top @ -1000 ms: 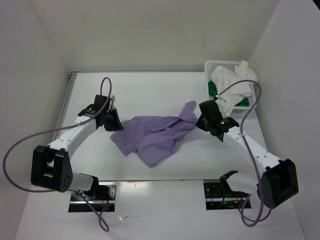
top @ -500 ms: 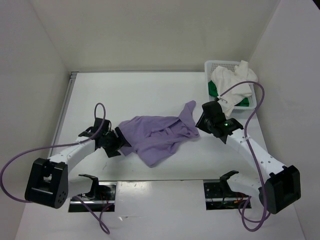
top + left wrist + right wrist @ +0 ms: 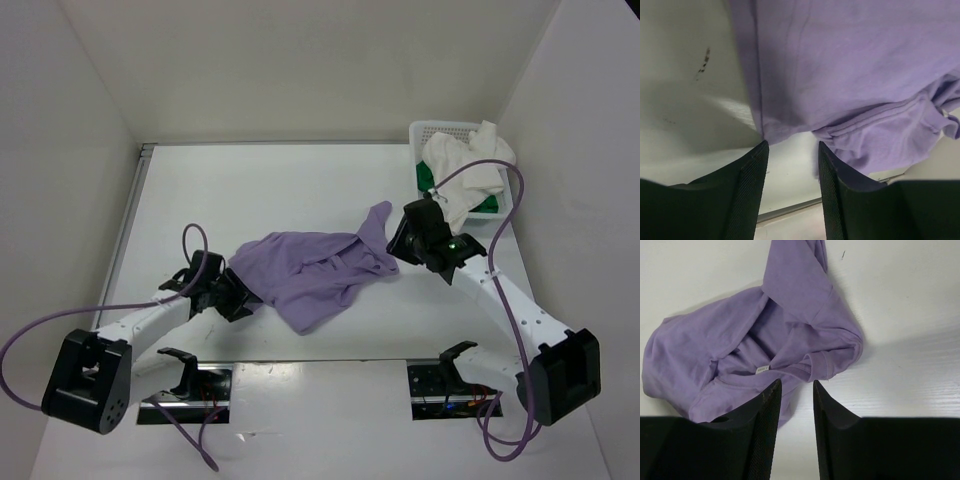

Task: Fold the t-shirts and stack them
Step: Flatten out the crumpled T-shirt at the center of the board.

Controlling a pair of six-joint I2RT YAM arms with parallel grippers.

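The lavender purple t-shirt [image 3: 300, 272] lies crumpled on the white table, with one sleeve pointing toward the far side. My left gripper [image 3: 243, 297] sits low at its near-left corner, open; bare table shows between the fingers [image 3: 747, 190] and the shirt's hem [image 3: 840, 65] is just ahead. At the shirt's right edge my right gripper [image 3: 397, 245] stands open, holding nothing, with the shirt's collar and label [image 3: 765, 340] in front of its fingertips [image 3: 767, 405]. The white t-shirt [image 3: 468, 165] and the green t-shirt [image 3: 427, 178] lie in the basket.
A white perforated basket [image 3: 440, 128] stands at the far right corner of the table, against the right wall. White walls close in the left, back and right sides. Two metal mounting plates [image 3: 185, 385] sit at the near edge.
Both grippers have opened and let go of the purple shirt. The left arm has dropped toward the near edge, to the shirt's near-left corner. The shirt has slackened into a more bunched heap.
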